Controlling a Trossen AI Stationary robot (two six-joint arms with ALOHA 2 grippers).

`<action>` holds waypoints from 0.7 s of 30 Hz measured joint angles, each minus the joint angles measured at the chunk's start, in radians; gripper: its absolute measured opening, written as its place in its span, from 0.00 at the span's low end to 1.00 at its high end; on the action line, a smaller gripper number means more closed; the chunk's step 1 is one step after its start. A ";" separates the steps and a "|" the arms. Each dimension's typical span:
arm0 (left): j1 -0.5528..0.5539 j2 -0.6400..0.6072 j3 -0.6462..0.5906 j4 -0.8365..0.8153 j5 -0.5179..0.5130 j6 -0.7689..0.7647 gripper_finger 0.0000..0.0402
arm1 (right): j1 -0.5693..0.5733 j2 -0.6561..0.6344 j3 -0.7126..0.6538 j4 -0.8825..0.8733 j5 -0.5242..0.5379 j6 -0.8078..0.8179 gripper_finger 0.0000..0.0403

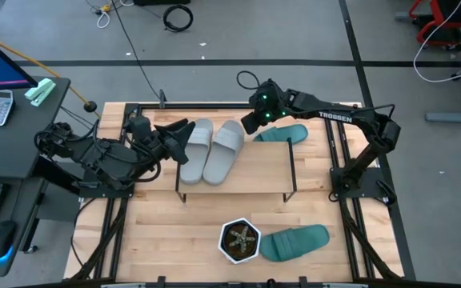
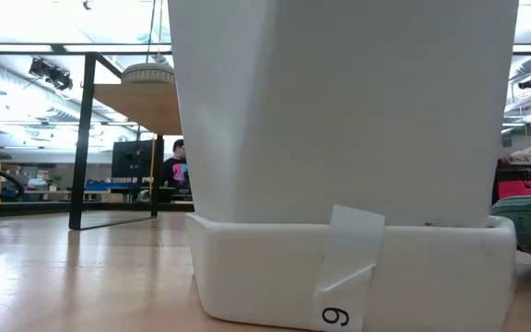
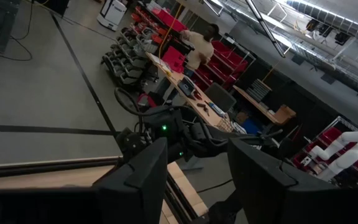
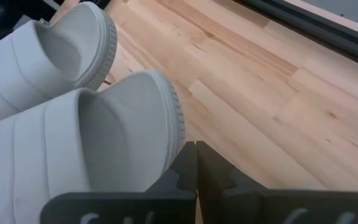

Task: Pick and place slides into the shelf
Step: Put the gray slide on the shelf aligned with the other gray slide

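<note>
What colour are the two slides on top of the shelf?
Light grey, both slides; clearest in the high view.

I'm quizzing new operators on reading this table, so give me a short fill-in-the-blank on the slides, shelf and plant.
1. The two light grey slides lie side by side on the ___.
2. The hexagonal potted plant stands next to a slide of ___ colour.
3. The right gripper has its fingers ___.
4. The number of slides on the table is ___.

Missing words: shelf; teal green; shut; four.

Matt, finely textured grey rubber slides [image 4: 73, 112] — on a smooth, pale wooden shelf [image 4: 241, 93].
</note>
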 joint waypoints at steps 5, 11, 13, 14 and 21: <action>0.000 0.000 0.000 0.000 0.000 0.000 0.43 | 0.001 0.000 0.000 -0.003 0.015 0.019 0.00; 0.000 0.000 0.000 0.000 0.000 0.001 0.43 | 0.055 0.000 -0.001 -0.046 0.112 0.036 0.00; 0.000 0.000 0.000 0.000 0.000 0.007 0.43 | 0.073 0.000 -0.001 -0.045 0.130 0.047 0.00; 0.000 0.000 0.000 0.000 0.000 0.009 0.43 | 0.080 0.000 -0.001 -0.046 0.142 0.054 0.00; 0.000 0.000 0.000 0.000 0.000 0.010 0.44 | 0.090 0.000 -0.001 -0.028 0.174 0.061 0.00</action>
